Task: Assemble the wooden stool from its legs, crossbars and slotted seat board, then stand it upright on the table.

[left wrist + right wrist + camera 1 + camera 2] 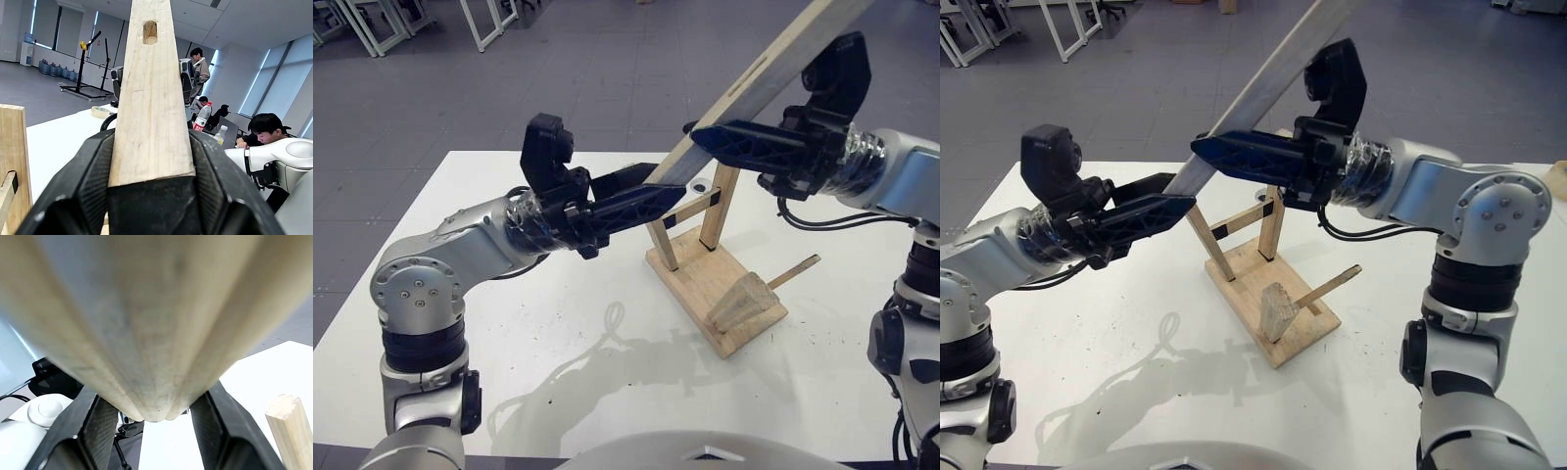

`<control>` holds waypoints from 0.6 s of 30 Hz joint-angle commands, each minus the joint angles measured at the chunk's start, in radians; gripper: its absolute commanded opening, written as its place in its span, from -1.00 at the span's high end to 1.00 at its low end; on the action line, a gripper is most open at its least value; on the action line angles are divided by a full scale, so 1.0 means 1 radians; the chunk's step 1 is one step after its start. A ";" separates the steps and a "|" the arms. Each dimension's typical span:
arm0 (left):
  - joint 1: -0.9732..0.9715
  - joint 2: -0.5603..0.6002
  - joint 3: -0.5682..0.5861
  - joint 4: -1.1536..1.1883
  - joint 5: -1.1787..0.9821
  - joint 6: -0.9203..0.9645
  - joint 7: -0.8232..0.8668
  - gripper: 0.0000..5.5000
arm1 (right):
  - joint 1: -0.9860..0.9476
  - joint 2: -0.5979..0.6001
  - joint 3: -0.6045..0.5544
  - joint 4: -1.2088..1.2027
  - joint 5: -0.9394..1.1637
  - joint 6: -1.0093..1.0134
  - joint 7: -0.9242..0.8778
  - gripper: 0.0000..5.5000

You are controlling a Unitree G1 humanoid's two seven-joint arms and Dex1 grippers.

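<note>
Left wrist view — wooden bar (149,88) pinched between left gripper (151,147) jaws.

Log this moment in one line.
left gripper: shut on slotted board, lower end | right gripper: shut higher up | board: tilted, airborne | leg frame: on table

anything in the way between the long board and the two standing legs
Nothing visible. The board, clamped in the left pincer and right pincer, is held tilted above the legs, with only air between them.
</note>
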 commanded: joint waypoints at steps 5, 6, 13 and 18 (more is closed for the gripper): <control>0.017 0.003 0.011 -0.020 0.083 -0.063 -0.033 -0.10 | 0.014 -0.047 -0.002 -0.007 -0.104 -0.023 0.072 0.27; 0.023 0.012 0.019 -0.019 0.097 -0.070 -0.038 -0.16 | 0.016 -0.052 -0.004 -0.002 -0.118 -0.024 0.079 0.27; 0.283 0.116 0.058 -0.018 0.258 -0.092 -0.173 -0.17 | 0.119 -0.217 -0.075 0.048 -0.313 -0.066 0.203 0.27; 0.367 0.087 -0.132 0.059 0.649 -0.231 -0.120 -0.17 | 0.263 -0.406 -0.074 0.117 -0.558 -0.185 0.389 0.27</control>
